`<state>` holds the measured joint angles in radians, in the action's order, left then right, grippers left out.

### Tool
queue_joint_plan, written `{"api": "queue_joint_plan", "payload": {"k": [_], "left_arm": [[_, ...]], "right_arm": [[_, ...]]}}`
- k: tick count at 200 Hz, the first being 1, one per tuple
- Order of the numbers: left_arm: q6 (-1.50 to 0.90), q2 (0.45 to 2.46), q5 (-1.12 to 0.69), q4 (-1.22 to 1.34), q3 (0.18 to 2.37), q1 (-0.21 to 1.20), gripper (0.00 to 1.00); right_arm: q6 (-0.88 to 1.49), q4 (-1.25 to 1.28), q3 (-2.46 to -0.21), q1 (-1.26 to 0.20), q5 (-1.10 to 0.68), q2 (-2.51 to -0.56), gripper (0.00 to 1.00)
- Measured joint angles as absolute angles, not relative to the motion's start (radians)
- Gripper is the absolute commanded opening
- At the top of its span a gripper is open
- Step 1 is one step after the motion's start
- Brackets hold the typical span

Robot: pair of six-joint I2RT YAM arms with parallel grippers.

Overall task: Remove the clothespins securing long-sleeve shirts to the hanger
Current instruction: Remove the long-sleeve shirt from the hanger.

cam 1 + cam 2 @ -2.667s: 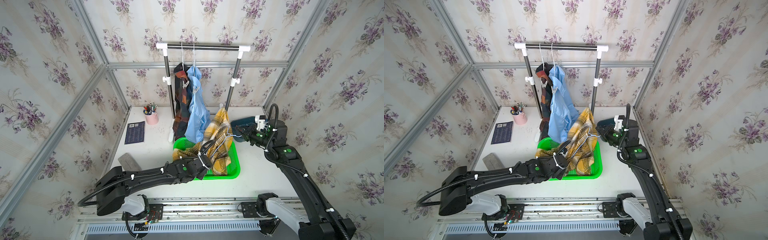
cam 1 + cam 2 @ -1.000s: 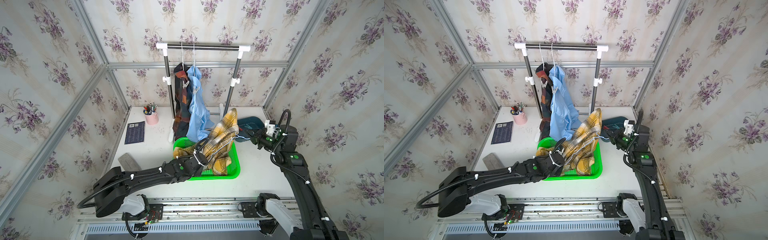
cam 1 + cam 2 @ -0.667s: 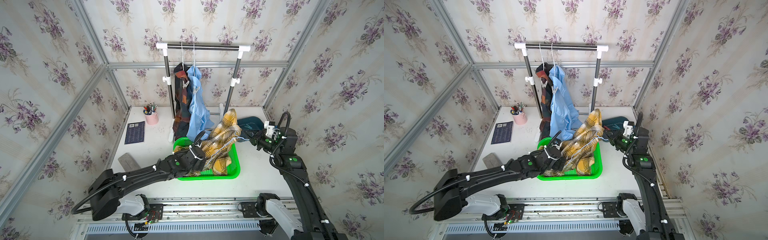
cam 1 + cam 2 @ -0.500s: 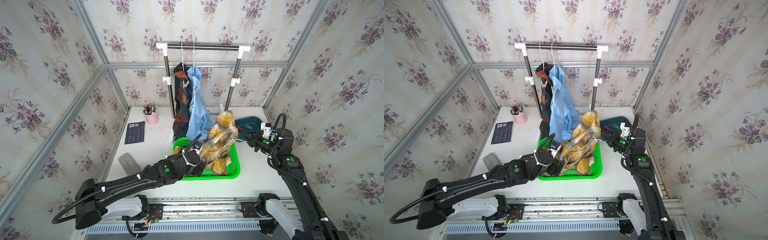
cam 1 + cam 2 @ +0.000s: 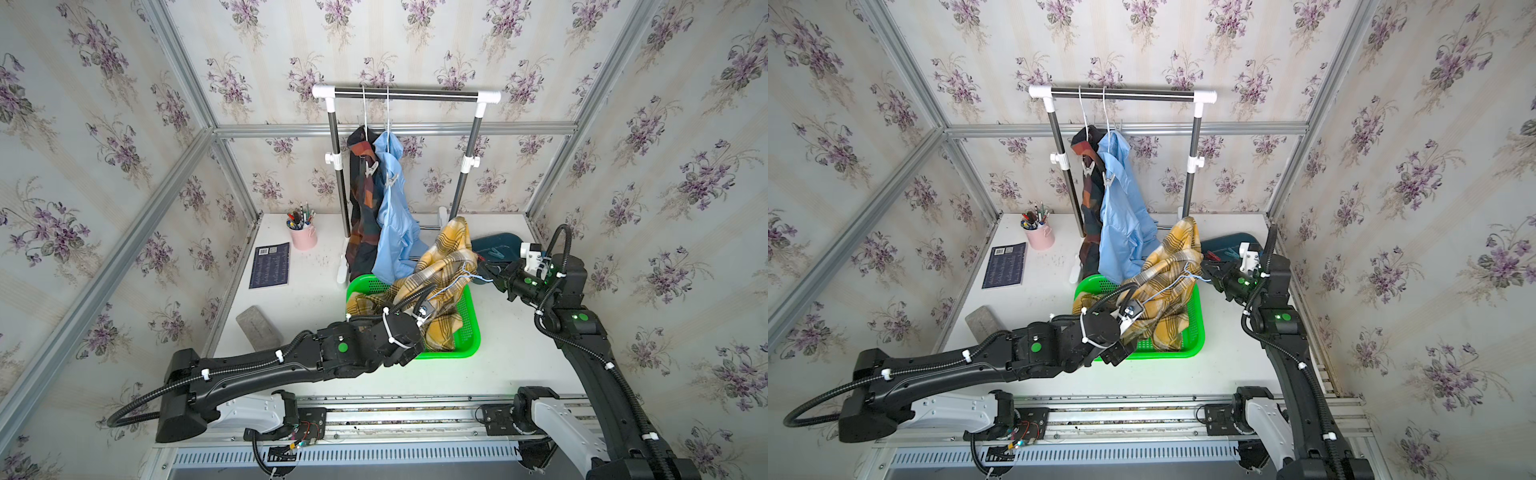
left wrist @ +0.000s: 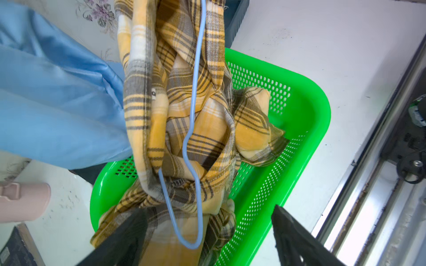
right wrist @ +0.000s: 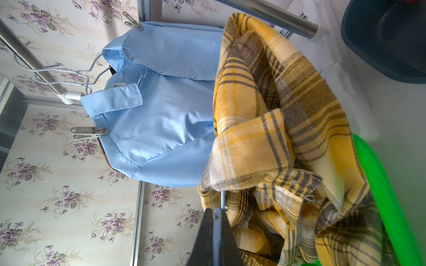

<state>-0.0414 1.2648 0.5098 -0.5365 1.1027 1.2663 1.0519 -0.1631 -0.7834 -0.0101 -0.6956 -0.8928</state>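
The left fingers [image 6: 124,237] gape around the blue hanger [image 6: 194,92], gripping nothing; right fingers [image 7: 205,237] clamp its wire; yellow plaid shirt [image 6: 207,119] tag [image 6: 153,93] unreadable.

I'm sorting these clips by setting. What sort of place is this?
Likely a staged robot test cell dressed as a laundry corner, not a real home: floral wallpaper on panels in an aluminium frame, a small clothes rack on the table, and robot arms on a front rail.
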Motion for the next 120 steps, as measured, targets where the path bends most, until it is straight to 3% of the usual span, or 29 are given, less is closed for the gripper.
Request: {"api": "queue_joint_plan", "payload": {"k": [24,70,120], "left_arm": [[-0.004,1.335,0.599,-0.529,1.140,1.271,0.69],[0.028,1.450,0.749,-0.526,1.194,1.271,0.56],[0.051,1.522,0.804,-0.536,1.207,1.271,0.19]], "right_arm": [[1.055,-0.163,-0.783,-0.011,-0.696,-0.892,0.00],[1.068,-0.160,-0.776,-0.012,-0.696,-0.891,0.00],[1.081,-0.155,-0.776,-0.012,-0.699,-0.891,0.00]]}}
